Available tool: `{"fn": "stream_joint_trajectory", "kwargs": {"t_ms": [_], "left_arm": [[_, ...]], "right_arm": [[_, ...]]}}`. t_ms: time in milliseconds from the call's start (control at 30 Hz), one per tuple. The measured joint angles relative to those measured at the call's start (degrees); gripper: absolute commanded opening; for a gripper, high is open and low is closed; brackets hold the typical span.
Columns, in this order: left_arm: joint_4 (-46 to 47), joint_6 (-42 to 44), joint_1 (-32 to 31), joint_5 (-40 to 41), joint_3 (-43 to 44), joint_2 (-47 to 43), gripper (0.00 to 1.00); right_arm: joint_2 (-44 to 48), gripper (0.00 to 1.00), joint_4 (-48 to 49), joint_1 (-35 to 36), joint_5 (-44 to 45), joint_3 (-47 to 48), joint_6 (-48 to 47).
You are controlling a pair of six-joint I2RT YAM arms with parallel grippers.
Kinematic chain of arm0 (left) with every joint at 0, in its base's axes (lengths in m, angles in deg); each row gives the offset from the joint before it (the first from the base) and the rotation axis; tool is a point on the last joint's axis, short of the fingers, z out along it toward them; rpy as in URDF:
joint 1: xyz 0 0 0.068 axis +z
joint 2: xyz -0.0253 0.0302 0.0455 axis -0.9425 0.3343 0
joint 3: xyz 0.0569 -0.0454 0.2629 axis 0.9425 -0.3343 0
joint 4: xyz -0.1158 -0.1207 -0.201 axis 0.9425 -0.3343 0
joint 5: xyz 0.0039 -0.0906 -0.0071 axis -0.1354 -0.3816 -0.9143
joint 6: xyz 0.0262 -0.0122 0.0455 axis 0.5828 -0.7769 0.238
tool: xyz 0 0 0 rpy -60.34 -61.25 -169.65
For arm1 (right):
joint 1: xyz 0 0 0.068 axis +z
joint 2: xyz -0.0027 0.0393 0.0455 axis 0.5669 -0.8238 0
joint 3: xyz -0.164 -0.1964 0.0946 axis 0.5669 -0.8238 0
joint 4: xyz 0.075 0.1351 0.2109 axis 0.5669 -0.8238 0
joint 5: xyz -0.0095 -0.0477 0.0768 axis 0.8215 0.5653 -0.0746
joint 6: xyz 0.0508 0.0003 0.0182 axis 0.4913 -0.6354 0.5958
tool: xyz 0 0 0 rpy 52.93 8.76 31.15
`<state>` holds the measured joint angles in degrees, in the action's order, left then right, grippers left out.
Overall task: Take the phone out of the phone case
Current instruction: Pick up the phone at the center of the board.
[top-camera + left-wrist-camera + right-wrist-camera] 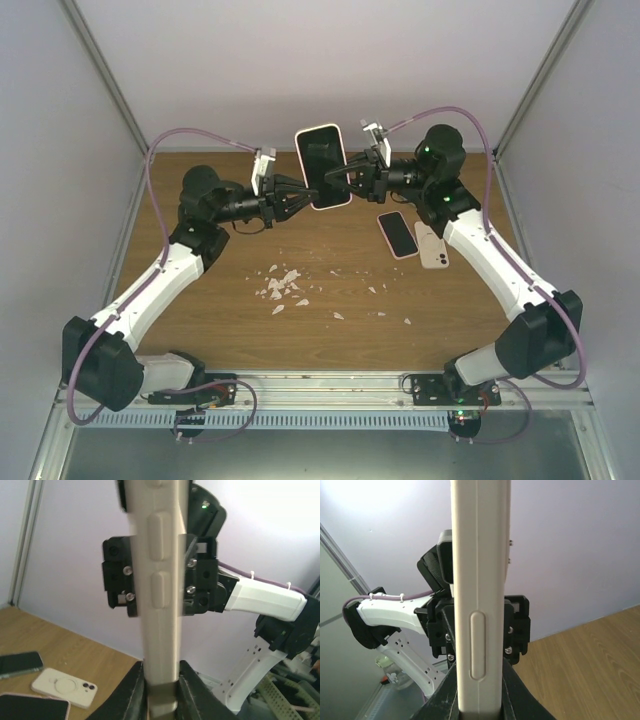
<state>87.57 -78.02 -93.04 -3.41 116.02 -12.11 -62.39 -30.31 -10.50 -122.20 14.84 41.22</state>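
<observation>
We see our left gripper (304, 198) closing and our right gripper (341, 184) squeezing the pale phone case (160, 605), phone (322, 165) inside, tight between its jaws.

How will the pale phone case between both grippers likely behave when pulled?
The case looks matte with moulded buttons, so probably flexible and grippy, not slippery. Held by its front and back faces in the right gripper, with the left gripper still closing, it may twist.
</observation>
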Motion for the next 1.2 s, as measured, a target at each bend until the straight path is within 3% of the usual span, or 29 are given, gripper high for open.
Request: {"fn": "stream_joint_trajectory", "kwargs": {"t_ms": [100,400,700,767,867,1200], "left_arm": [[0.5,-0.3,-0.3,-0.2,0.2,0.0,0.0],[-8.9,8.0,-0.3,-2.2,3.1,-0.2,0.0],[-26.4,22.2,-0.3,-4.9,4.7,-1.0,0.0],[-28.9,24.3,-0.3,-5.4,5.1,-1.0,0.0],[-31.7,26.4,-0.3,-5.8,5.1,-1.0,0.0],[-36.4,29.4,-0.3,-6.0,5.2,-0.5,0.0]], "right_arm": [[0.0,0.04,0.9,-0.3,-0.1,-0.5,0.6],[1.4,0.33,-2.4,-1.2,0.0,-0.5,-4.3],[4.7,0.5,-17.1,-2.1,1.5,-0.2,-19.0],[4.9,0.5,-19.8,-2.1,1.5,-0.3,-21.7],[4.9,0.41,-22.8,-1.9,1.6,-0.6,-24.3],[4.9,0.28,-25.0,-0.3,2.3,-1.5,-26.2]]}}
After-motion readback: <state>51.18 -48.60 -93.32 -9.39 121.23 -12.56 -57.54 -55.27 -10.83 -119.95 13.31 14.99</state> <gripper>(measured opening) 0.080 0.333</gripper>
